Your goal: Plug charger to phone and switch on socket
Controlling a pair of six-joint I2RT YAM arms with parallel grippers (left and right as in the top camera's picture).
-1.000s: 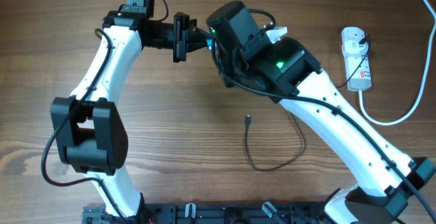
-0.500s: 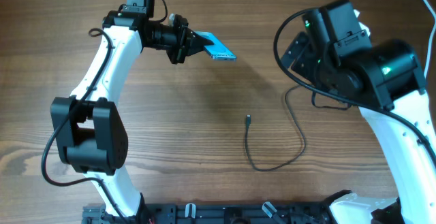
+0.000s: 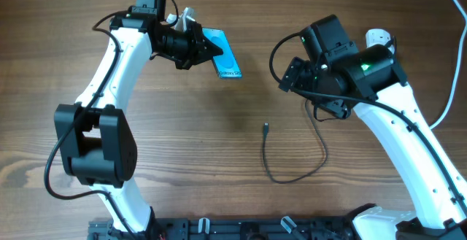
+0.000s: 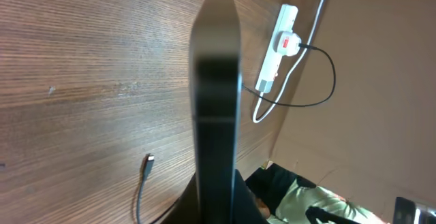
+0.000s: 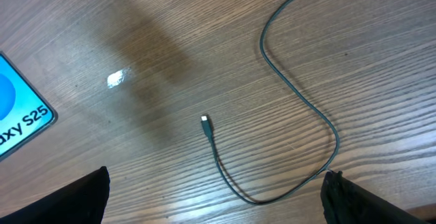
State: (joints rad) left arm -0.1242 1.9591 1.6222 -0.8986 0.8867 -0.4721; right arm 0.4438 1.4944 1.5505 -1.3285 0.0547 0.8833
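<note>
My left gripper [image 3: 206,50] is shut on the phone [image 3: 226,57], whose cyan screen faces up, and holds it above the table at the back. In the left wrist view the phone [image 4: 216,94] shows edge-on as a dark slab. The charger's thin black cable [image 3: 292,174] lies curled on the table, its connector tip [image 3: 266,128] free; the tip also shows in the right wrist view [image 5: 205,120] and the left wrist view [image 4: 148,160]. My right gripper [image 5: 214,197] is open and empty, above the cable. The socket [image 4: 278,50] is mostly hidden behind my right arm in the overhead view.
A thick white cable [image 3: 452,101] loops at the right edge of the table. My right arm [image 3: 343,68] covers the back right. A person in light clothing [image 4: 306,197] is beyond the table's edge in the left wrist view.
My right arm has swung away from the phone to the right, then back over the cable. My left gripper has turned the phone so that its cyan screen faces up.
</note>
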